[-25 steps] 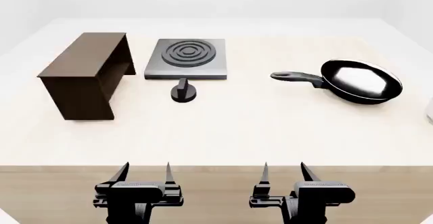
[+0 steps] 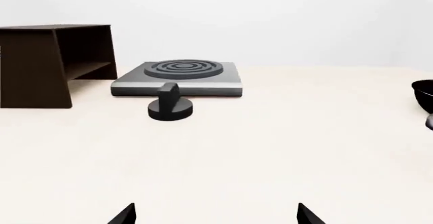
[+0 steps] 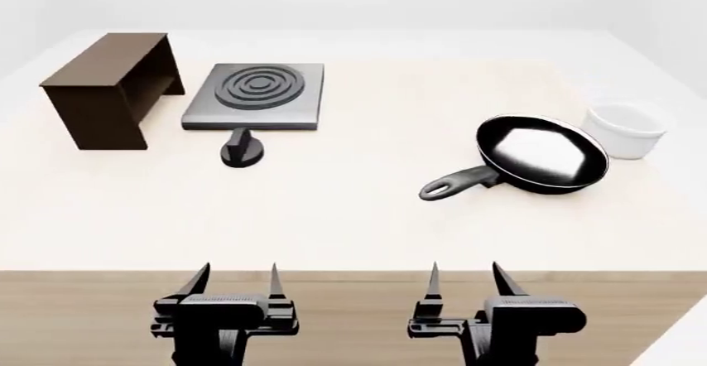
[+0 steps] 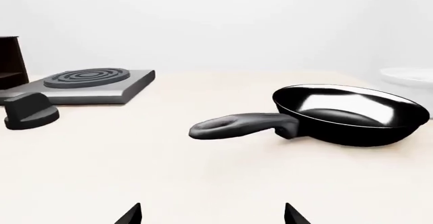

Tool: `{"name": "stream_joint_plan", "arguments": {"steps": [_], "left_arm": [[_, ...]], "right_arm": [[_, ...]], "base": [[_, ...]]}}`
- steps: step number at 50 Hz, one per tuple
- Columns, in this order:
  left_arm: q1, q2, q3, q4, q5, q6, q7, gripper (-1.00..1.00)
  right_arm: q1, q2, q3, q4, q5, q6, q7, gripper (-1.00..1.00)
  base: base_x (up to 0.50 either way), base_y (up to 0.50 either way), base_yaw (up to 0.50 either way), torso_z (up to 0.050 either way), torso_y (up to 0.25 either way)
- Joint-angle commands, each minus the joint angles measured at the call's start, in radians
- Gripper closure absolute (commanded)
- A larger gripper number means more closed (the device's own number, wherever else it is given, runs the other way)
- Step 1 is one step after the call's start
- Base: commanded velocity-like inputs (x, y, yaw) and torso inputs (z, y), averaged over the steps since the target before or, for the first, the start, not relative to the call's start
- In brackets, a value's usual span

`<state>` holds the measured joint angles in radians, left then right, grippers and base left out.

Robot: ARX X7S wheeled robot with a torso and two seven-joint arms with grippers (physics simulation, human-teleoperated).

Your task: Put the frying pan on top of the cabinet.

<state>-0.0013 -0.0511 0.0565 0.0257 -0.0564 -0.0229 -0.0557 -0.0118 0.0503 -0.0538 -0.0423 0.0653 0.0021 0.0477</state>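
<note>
We see the frying pan [image 3: 541,154] on the worktop [image 3: 365,209] at right, its handle [image 3: 459,183] pointing toward us and leftward. A white bowl [image 3: 627,130] sits beside it; the cabinet [image 3: 108,89] stands far left. Left tool [image 3: 237,281] and right tool [image 3: 464,279] hang released.

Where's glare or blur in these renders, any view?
Head view: a bright white glare patch fills much of the pan; shadows are faint, everything sharp. Right wrist view: a solid white patch inside the pan, no blur. Left wrist view: flat, even light on the hob and cabinet, no glare.
</note>
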Motion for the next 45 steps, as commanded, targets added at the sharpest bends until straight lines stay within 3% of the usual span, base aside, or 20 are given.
{"name": "stream_joint_plan", "arguments": {"steps": [1, 19, 21, 26, 29, 45], "left_arm": [[-0.003, -0.020, 0.023, 0.002, -0.020, -0.007, -0.021, -1.00], [0.001, -0.043, 0.049, 0.029, -0.039, -0.019, -0.046, -1.00], [-0.002, -0.050, 0.056, 0.084, -0.029, -0.086, -0.061, -1.00], [-0.104, -0.076, 0.035, 0.500, -0.088, -0.535, -0.094, -1.00], [-0.157, -0.087, 0.028, 0.602, -0.093, -0.621, -0.110, -1.00], [-0.150, -0.111, 0.040, 0.650, -0.110, -0.611, -0.107, -1.00]], "right_arm": [[-0.001, 0.020, -0.019, -0.009, 0.021, 0.000, 0.025, -1.00], [-0.005, 0.042, -0.038, -0.046, 0.050, 0.023, 0.051, -1.00], [0.002, 0.047, -0.028, -0.092, 0.059, 0.083, 0.072, -1.00], [0.053, 0.106, -0.032, -0.506, 0.062, 0.414, 0.104, -1.00], [0.074, 0.119, -0.027, -0.647, 0.066, 0.495, 0.121, -1.00], [0.072, 0.145, -0.031, -0.705, 0.061, 0.494, 0.134, -1.00]], "base": [[0.00, -0.50, 0.00, 0.000, 0.000], [0.00, -0.50, 0.00, 0.000, 0.000], [0.00, -0.16, 0.00, 0.000, 0.000], [0.00, 0.00, 0.00, 0.000, 0.000], [0.00, 0.00, 0.00, 0.000, 0.000], [0.49, 0.00, 0.00, 0.000, 0.000]]}}
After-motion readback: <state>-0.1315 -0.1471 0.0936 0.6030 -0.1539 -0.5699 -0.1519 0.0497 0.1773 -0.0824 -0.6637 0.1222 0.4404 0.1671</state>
